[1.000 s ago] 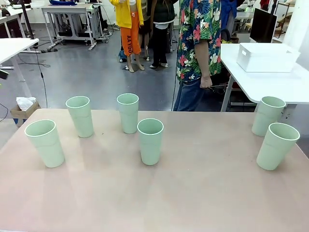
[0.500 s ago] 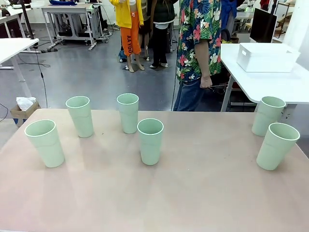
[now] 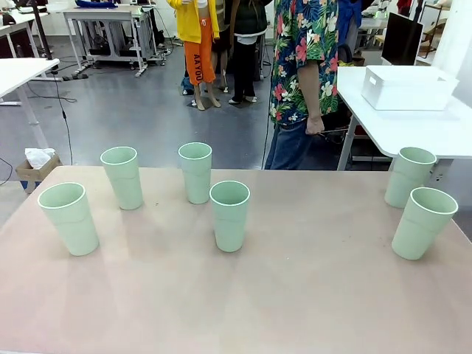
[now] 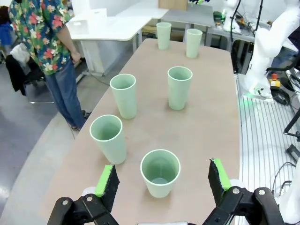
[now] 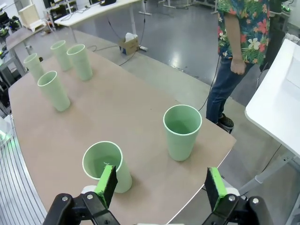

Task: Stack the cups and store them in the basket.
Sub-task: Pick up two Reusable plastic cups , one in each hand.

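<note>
Cups scattered upright, basket away on side table; left claw, right claw spread.

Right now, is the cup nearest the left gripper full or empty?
Empty: the mint-green cup shows a bare bottom through its open mouth.

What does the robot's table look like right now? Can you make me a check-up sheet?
Surface: smooth pinkish table.
Job's things: six cups upright, unstacked, four left, two right; basket on a white side table.
Clutter: nothing seen.
Grippers: left tool open above a cup; right tool open above the table's right end.
Cables: black cable hanging to the floor, far left.
Surroundings: person in a flowered shirt beyond the table.
</note>
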You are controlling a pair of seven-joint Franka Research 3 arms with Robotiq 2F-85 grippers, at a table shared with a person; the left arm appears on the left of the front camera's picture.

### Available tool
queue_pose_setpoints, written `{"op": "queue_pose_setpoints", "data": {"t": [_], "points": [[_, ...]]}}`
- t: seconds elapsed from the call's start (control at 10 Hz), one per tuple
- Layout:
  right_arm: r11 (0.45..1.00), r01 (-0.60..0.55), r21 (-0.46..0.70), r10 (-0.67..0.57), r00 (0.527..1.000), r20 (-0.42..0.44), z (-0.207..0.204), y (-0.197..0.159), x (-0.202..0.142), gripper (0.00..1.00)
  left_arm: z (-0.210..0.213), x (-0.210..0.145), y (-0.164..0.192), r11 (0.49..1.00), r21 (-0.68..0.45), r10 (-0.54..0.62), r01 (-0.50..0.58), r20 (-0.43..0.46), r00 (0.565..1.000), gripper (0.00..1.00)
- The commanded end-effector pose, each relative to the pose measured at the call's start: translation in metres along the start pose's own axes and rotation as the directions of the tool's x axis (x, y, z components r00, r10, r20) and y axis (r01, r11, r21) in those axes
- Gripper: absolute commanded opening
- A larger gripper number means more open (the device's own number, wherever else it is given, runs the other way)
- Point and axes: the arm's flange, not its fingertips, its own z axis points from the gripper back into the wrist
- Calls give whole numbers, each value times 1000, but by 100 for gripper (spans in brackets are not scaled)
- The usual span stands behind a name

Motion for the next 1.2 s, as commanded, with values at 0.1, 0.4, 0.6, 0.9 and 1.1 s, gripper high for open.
{"op": "queue_pose_setpoints", "data": {"t": [0.1,0.4,0.6,0.9,1.1], "points": [[1000,-9,-2,9,1000,11,6,0,-2,100,-1,0,-1,1000,-12,2,-2,6,1000,100],[1000,-9,-2,9,1000,11,6,0,-2,100,-1,0,-1,1000,-12,2,-2,6,1000,100],[1000,-9,-2,9,1000,11,6,0,-2,100,-1,0,-1,1000,-12,2,-2,6,1000,100],[1000,-9,-2,9,1000,11,6,0,-2,100,-1,0,-1,1000,-12,2,-2,6,1000,100],[1000,-9,-2,9,1000,11,6,0,-2,100,-1,0,-1,1000,-12,2,-2,6,1000,100]]}}
